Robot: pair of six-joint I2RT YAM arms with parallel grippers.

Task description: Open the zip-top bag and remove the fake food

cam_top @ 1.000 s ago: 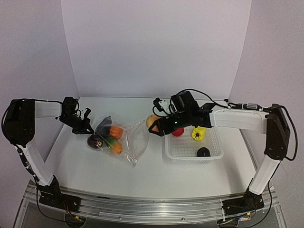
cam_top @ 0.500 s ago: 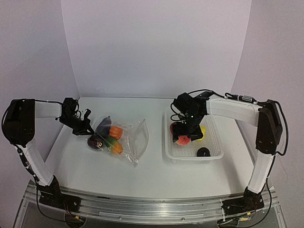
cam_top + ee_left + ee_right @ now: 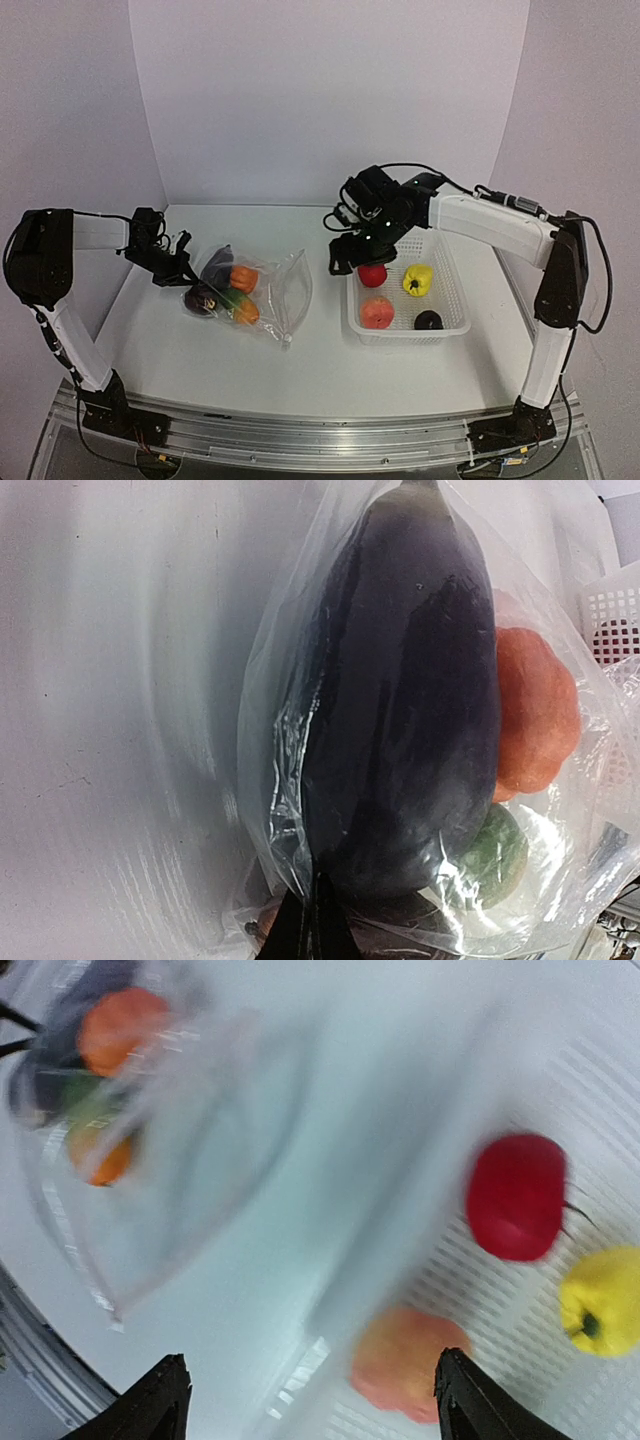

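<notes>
The clear zip-top bag (image 3: 262, 290) lies left of centre, mouth open toward the right, and also shows in the right wrist view (image 3: 170, 1150). Inside it are a dark purple eggplant (image 3: 410, 690), an orange piece (image 3: 535, 710), a green piece (image 3: 500, 850) and more fake food. My left gripper (image 3: 172, 266) is shut on the bag's left corner (image 3: 290, 880). My right gripper (image 3: 345, 260) is open and empty, above the left rim of the white basket (image 3: 452, 322). A peach piece (image 3: 405, 1360), a red piece (image 3: 515, 1195), a yellow piece (image 3: 600, 1300) and a black piece (image 3: 428, 320) lie in the basket.
The white mesh basket stands right of centre, near the right arm. White walls close the table at the back and both sides. A metal rail (image 3: 320, 440) runs along the near edge.
My right gripper carried the peach piece from beside the bag into the basket, let it go, and has swung back up and left to the basket's left rim. The left arm has not moved.
</notes>
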